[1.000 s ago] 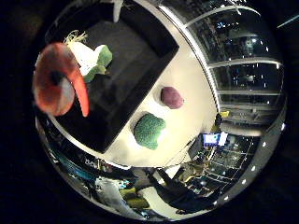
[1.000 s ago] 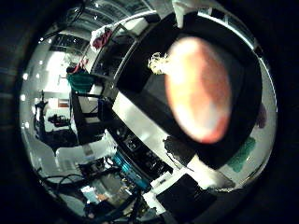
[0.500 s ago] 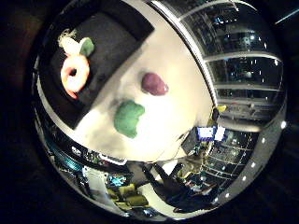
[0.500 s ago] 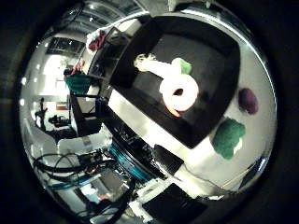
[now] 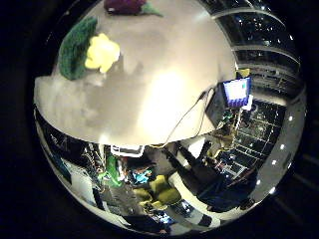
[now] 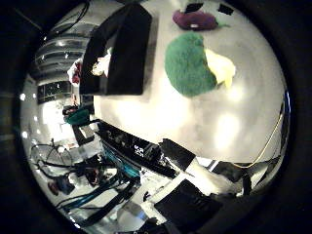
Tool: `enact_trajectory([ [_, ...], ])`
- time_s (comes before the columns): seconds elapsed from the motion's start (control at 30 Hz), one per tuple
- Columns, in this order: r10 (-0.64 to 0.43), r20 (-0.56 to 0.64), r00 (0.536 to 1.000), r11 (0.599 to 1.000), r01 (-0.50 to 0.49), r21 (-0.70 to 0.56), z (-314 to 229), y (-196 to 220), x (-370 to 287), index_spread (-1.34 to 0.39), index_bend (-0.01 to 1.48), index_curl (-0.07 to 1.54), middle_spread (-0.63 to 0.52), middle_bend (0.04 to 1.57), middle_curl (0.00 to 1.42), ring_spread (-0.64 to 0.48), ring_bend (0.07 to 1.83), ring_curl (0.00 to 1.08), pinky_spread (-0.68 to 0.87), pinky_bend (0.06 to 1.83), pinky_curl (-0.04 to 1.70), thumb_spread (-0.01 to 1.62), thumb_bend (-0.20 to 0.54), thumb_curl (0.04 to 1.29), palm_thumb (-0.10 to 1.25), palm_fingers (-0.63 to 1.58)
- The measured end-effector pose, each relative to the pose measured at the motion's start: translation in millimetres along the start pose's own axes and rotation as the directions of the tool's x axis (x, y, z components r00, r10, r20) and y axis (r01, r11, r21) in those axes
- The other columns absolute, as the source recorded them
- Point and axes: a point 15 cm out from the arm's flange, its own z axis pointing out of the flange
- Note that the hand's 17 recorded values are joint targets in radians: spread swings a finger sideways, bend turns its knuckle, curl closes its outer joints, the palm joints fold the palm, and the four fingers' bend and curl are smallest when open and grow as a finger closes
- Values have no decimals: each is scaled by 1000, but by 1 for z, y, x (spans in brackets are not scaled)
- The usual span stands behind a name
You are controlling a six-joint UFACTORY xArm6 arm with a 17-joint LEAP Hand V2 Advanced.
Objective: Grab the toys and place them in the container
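Two plush toys left on the table (image 6: 243, 126).
Green-and-yellow toy (image 6: 192, 66) looks soft, light; grasp its fat middle. Purple toy (image 6: 195, 19) beyond, black container (image 6: 124, 53) beside. Hand's fingers: cannot tell.

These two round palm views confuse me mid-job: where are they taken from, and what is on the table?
Both come from very wide-angle cameras on the palm of the robot's right hand, one by the little finger, one by the thumb, looking out at what lies below. No part of the hand shows, and nothing appears held. On the white table lie a green and yellow plush toy and, apart from it, a purple plush toy. Beside them stands the black container, with something pale inside. The rest is the room around.
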Motion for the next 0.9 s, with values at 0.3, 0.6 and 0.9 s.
enact_trajectory([
  [0.3,3,47,999,996,1,-86,47,3,-3,-303,153,285,60,195,316,189,201,250,423,318,345,953,-31,289,497,111],
  [0.6,-35,30,999,998,37,-59,36,-23,-12,-295,157,278,62,197,318,191,201,257,419,330,338,951,-29,291,495,108],
  [0.9,-47,16,999,999,47,-25,18,-39,-12,-297,146,269,58,206,326,182,210,262,413,331,333,951,-29,293,494,115],
])
